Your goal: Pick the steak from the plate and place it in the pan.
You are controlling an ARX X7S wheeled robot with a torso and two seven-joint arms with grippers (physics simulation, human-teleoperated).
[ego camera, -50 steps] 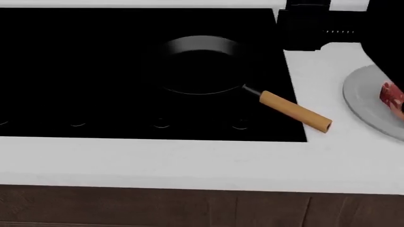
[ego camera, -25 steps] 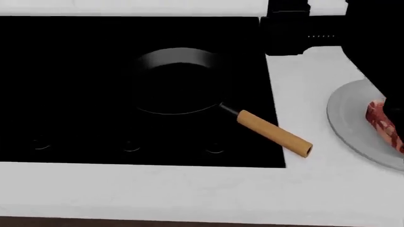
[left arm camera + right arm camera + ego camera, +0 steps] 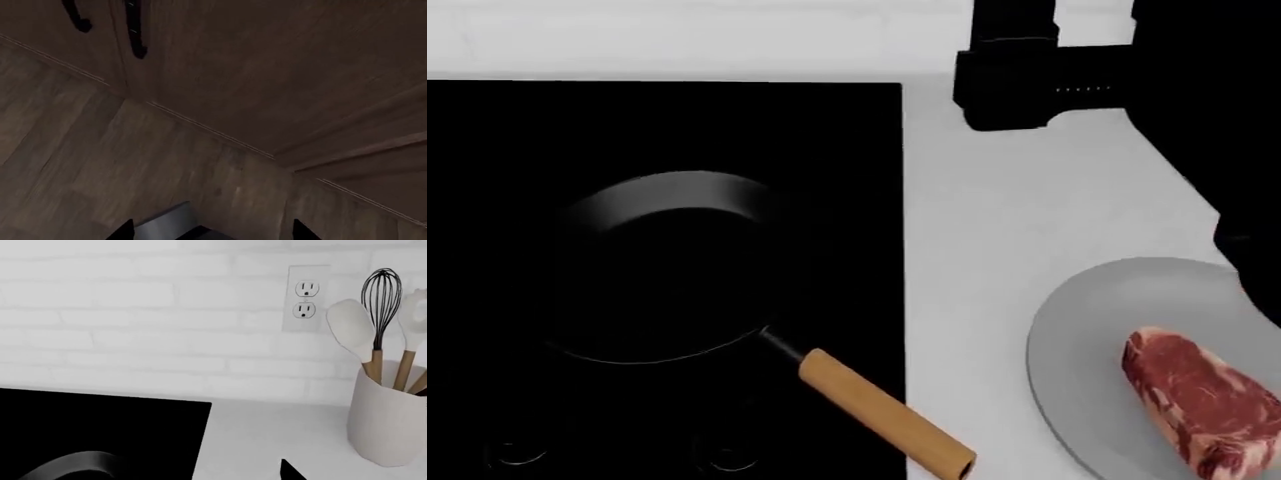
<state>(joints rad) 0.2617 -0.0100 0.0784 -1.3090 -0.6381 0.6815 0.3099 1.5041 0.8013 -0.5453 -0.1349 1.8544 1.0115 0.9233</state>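
Note:
The steak [image 3: 1204,400], red with pale marbling, lies on the light-grey plate [image 3: 1081,350] at the right of the head view, partly cut off by the frame edge. The black pan [image 3: 667,270] sits on the cooktop to its left, empty, with its wooden handle [image 3: 884,422] pointing toward the plate. My right arm [image 3: 1054,85] hangs dark over the counter behind the plate. The right gripper [image 3: 207,474] faces the back wall, well away from the steak, and only one fingertip [image 3: 288,471] shows. My left gripper [image 3: 210,232] is low beside the cabinets, its tips wide apart and empty.
The black cooktop [image 3: 694,120] is set into a white counter [image 3: 1001,230]. A pale crock [image 3: 390,415] with a whisk and spatulas stands against the brick wall below and to the right of an outlet [image 3: 305,297]. Dark wooden cabinet doors with two black handles [image 3: 137,30] fill the upper part of the left wrist view, with wooden floor below.
The head view has shifted: pan, handle and plate slid down and left in the picture. More of the plate and steak now shows. The steak has not left the plate.

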